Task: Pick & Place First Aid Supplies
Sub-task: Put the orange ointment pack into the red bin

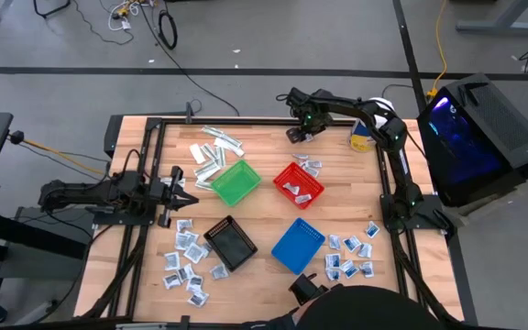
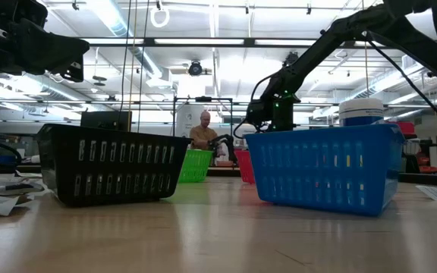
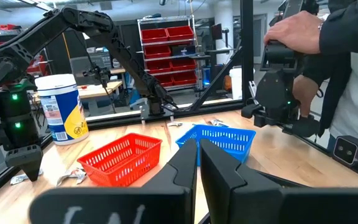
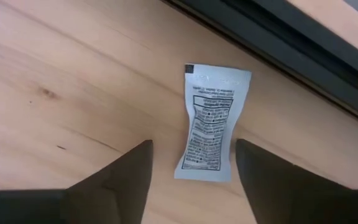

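Note:
A small white printed packet (image 4: pixel 209 124), one of the first aid supplies, lies flat on the wooden table close to the far rail. My right gripper (image 4: pixel 192 144) points down over it, open. One finger stands on each side of the packet's near end, and I see no touch. In the high view this gripper (image 1: pixel 298 136) is at the table's far edge, beyond the red basket (image 1: pixel 299 183). My left gripper (image 1: pixel 193 182) waits shut and level at the table's left, with nothing in it. Other packets lie in clusters at the far left (image 1: pixel 211 151), near left (image 1: pixel 186 261) and near right (image 1: pixel 351 252).
Green (image 1: pixel 236 181), black (image 1: pixel 230 242) and blue (image 1: pixel 298 245) baskets stand mid-table beside the red one. A white-lidded tub (image 1: pixel 363 137) stands at the far right. The black frame rail (image 4: pixel 278 43) runs just beyond the packet. A person (image 1: pixel 356 307) stands at the near edge.

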Motion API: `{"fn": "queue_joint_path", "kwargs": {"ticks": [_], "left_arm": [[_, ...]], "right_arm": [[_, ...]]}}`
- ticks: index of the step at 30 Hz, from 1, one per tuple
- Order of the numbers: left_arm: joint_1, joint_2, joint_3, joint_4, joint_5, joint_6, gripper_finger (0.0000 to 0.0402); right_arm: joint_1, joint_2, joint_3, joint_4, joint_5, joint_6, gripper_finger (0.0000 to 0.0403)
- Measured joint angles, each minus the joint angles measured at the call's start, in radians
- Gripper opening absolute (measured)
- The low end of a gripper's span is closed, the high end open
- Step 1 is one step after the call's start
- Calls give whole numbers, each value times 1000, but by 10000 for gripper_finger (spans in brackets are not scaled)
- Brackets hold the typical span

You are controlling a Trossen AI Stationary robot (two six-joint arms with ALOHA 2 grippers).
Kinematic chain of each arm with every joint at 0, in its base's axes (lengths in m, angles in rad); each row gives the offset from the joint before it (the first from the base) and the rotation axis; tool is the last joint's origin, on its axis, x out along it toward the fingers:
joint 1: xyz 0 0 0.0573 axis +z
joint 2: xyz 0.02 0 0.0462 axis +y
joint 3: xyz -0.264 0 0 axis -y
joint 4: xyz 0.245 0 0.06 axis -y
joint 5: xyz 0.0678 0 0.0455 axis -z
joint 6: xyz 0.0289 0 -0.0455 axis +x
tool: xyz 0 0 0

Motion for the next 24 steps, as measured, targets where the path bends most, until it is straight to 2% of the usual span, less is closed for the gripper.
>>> {"fn": "queue_joint_path", "kwargs": {"ticks": [14, 24], "left_arm": [[0, 0, 0, 0, 0, 0, 25], [0, 0, 0, 0, 0, 0, 25]], "right_arm": [[0, 0, 0, -2, 1, 0, 111], [0, 0, 0, -2, 2, -4, 81]]}}
